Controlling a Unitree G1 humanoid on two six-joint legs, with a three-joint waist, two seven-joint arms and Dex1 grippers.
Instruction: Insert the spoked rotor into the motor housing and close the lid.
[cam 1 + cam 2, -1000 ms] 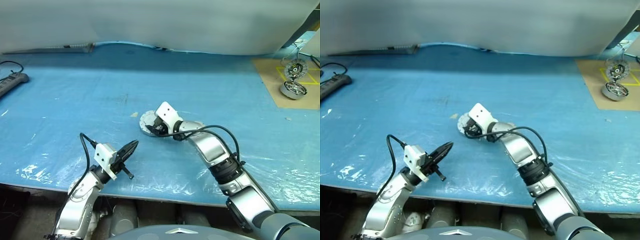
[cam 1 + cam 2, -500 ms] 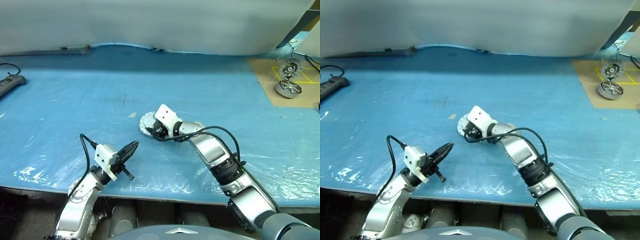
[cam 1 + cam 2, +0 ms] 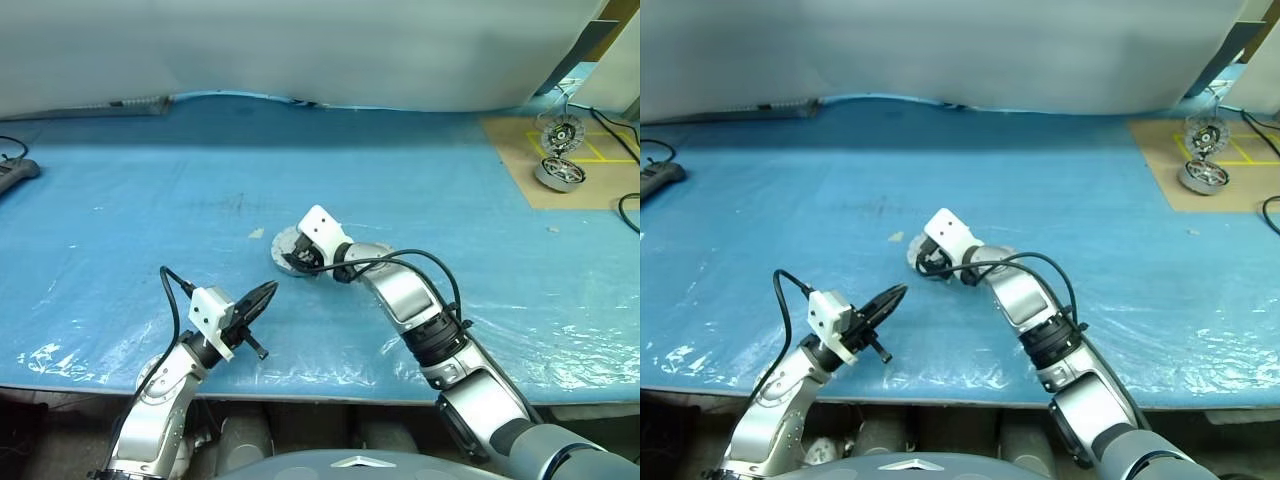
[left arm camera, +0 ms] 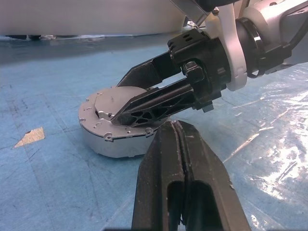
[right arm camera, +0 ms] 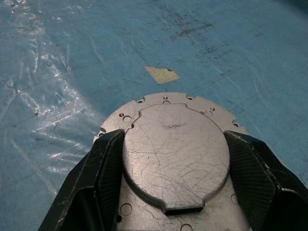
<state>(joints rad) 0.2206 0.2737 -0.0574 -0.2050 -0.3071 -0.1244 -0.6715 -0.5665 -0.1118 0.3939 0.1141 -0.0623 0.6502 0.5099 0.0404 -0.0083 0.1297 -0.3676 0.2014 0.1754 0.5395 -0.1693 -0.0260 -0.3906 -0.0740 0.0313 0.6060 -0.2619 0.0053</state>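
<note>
The motor housing (image 4: 103,142) is a shallow round silver can on the blue table, near the middle (image 3: 283,243). The lid (image 5: 175,144) lies flat on top of it, plain grey face up, with small holes round its rim. The spoked rotor is hidden. My right gripper (image 5: 174,137) reaches down and grips the lid, one black finger on each side of the lid's raised centre; in the left wrist view its fingers (image 4: 144,101) lie across the top. Whether they press down on it I cannot tell. My left gripper (image 3: 265,293) is shut and empty, hovering a short way in front of the housing.
A small tan scrap of tape (image 3: 257,233) lies just left of the housing. A brown board at the far right carries a silver motor base (image 3: 558,172) and an upright round part (image 3: 556,133). A power strip (image 3: 15,172) sits at the far left edge.
The whole picture has shifted with the camera. The right gripper stays over the lid and the left arm has kept still.
</note>
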